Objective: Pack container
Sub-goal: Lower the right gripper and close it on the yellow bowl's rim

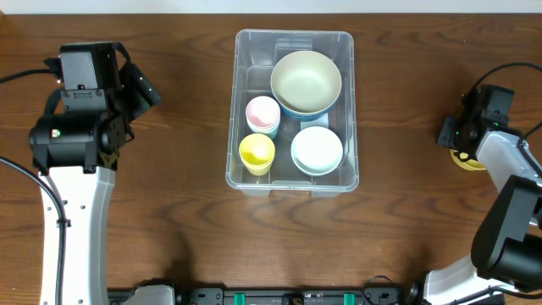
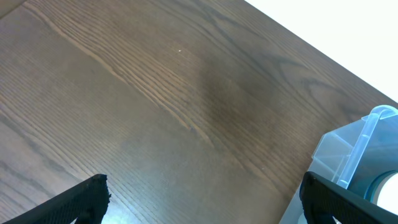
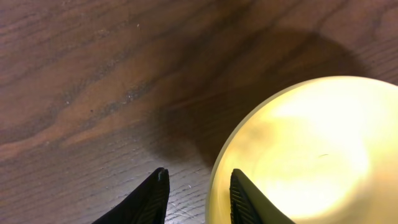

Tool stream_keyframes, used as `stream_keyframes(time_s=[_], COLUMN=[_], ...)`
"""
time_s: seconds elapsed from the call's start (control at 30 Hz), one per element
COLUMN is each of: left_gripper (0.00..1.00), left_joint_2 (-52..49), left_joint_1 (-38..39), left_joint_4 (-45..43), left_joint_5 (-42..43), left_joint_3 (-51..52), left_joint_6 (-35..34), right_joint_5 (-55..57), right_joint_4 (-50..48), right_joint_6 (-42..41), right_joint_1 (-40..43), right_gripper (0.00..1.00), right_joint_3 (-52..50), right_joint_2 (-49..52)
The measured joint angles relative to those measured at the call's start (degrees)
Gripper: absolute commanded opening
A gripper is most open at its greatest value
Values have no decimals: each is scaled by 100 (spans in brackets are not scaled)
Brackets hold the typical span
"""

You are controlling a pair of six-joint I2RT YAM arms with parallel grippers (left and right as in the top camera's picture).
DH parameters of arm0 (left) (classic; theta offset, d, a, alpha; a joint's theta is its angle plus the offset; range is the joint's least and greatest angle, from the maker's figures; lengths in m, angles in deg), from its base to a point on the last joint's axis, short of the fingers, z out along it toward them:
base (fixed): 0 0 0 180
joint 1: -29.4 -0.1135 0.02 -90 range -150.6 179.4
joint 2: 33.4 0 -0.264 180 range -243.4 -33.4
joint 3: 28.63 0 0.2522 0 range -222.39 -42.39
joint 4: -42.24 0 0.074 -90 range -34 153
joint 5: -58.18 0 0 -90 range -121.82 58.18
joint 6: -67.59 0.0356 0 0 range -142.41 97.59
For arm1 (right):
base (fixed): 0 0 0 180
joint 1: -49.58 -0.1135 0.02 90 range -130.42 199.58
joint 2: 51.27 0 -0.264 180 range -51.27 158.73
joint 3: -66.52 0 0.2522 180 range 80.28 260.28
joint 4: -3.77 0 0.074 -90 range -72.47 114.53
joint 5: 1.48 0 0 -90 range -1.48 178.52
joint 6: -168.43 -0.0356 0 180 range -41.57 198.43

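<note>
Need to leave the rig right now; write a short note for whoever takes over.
Left gripper: open, over bare table left of the container.
Right gripper: partly open, jaws astride the rim of a yellow bowl on the table, far right.
Done: large bowl, white bowl, pink cup and yellow cup sit in the container.
To do: likely grip that bowl and pack it.
</note>
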Motion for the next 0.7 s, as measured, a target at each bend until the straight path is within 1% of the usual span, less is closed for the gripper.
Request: stream_keyframes(time_s=[0.27,0.7], left_gripper=[98,98], left_joint_2=[0,0], left_joint_1=[0,0], left_joint_4=[2,2], left_joint_5=[0,0], left_joint_3=[0,0], left_joint_6=[0,0], right_joint_5=[28,96], right_joint_4=[164,240], right_joint_6=[-2,-2], right_joint_1=[0,0], right_gripper=[29,32], right_joint_3=[0,0], right_joint_2=[0,0])
